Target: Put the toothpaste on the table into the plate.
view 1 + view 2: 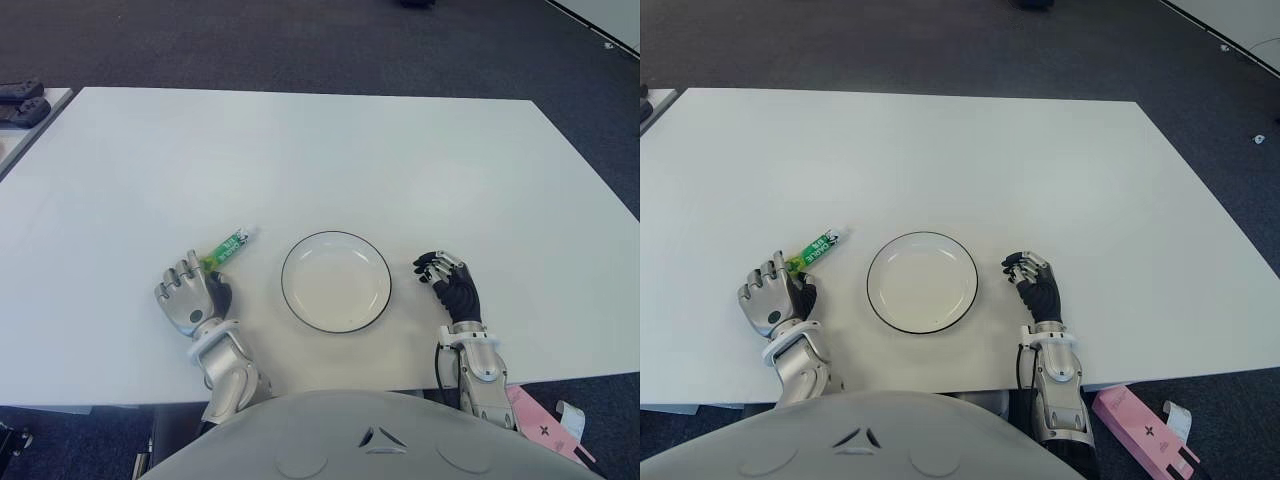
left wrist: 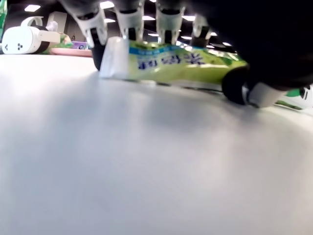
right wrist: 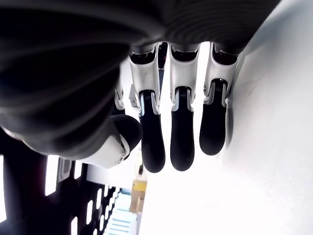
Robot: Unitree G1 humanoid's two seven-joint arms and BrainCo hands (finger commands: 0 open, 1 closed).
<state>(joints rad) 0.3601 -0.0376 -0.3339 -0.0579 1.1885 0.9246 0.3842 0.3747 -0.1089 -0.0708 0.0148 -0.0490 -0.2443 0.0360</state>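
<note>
Toothpaste (image 1: 224,249) lay flat on table (image 1: 330,150), long axis toward 1 o'clock, rear end hidden under left hand (image 1: 190,296) curled around it, left of plate (image 1: 336,281). Right hand (image 1: 452,285) relaxed, empty.

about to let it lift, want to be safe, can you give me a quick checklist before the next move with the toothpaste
1. Left hand at the toothpaste: ok, fingers curl over the tube, thumb against its side.
2. Grip firm enough to lift: cannot tell, the tube lies on the table.
3. Plate free to receive: ok, nothing in it.
4. Path from tube to plate: ok, bare table between them.
5. Right hand out of the way: ok, on the plate's right, apart from its rim, holding nothing.
</note>
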